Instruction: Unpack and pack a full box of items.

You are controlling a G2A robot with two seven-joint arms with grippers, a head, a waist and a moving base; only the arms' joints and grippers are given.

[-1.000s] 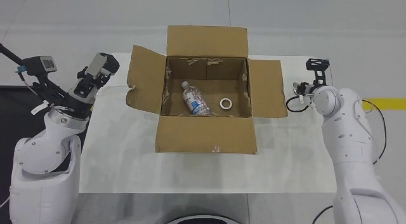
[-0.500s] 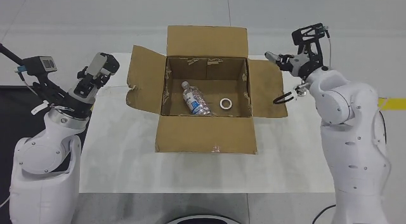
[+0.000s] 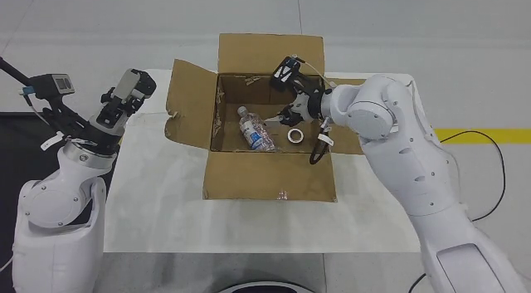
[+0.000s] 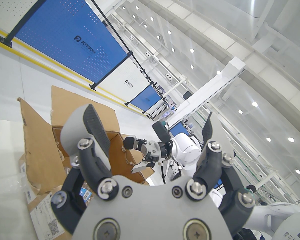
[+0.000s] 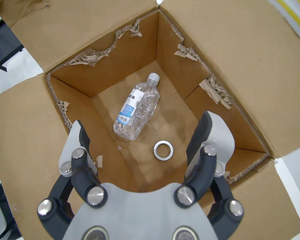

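Right fingers [image 5: 202, 131] are hanging wide apart, gripping nothing, above the open box [image 5: 215, 38], probably lining up for a pick. Bottle [image 5: 137, 108] is lying on its side on the box floor. Ring [image 5: 163, 149] is lying flat just beside it, not touching, and nearer the fingers. Flaps are folding outward, leaving the mouth free for reaching in. Left fingers [image 4: 96, 128] are likewise spread and empty, sitting off to the box's side over the desk [image 3: 166, 210], seemingly parked out of the way.
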